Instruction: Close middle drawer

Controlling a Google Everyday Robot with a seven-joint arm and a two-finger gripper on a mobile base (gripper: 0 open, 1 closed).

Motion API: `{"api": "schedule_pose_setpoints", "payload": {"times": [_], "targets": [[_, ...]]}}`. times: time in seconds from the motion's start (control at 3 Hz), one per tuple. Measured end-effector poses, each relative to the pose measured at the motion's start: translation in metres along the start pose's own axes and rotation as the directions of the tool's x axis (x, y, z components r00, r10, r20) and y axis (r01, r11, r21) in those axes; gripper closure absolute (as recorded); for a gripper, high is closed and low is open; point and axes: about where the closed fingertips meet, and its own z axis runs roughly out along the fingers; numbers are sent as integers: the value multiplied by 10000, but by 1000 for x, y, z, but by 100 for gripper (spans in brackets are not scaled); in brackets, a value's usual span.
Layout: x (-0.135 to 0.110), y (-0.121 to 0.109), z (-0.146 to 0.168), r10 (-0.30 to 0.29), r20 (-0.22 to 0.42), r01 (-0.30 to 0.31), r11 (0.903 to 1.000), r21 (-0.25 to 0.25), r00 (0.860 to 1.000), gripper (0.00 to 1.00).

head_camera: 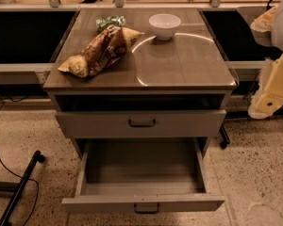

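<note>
Nearest me, the middle drawer [104,204] stands pulled far out of the cabinet, its low front panel and small dark handle [146,208] at the bottom of my view and its deep box open behind it (nothing inside, as far as I can see). So I judge the task not yet started: the whole length of the push is left to do, and nothing touches the panel. Just above and behind it, the taller-fronted upper drawer [99,124] sits out by a little, with a dark gap over it; that one is not my job. Off to the right, well apart from both drawers and level with the cabinet's side, hangs the gripper [266,95], a pale cream shape at the frame edge; I cannot tell whether it is wide or narrow, and it holds nothing I can make out. Farther back, the cabinet top [188,60] carries a crumpled chip bag [101,51], a green packet [109,21] and a white bowl [164,25].
</note>
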Motion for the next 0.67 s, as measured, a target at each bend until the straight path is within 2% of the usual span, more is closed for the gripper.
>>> {"api": "schedule_pose_setpoints", "payload": {"times": [0.33, 0.67], "targets": [[0, 0, 0, 0, 0, 0, 10000, 1, 10000, 0], [-7, 11, 21, -207, 225, 215, 9990, -397, 9995, 0]]}}
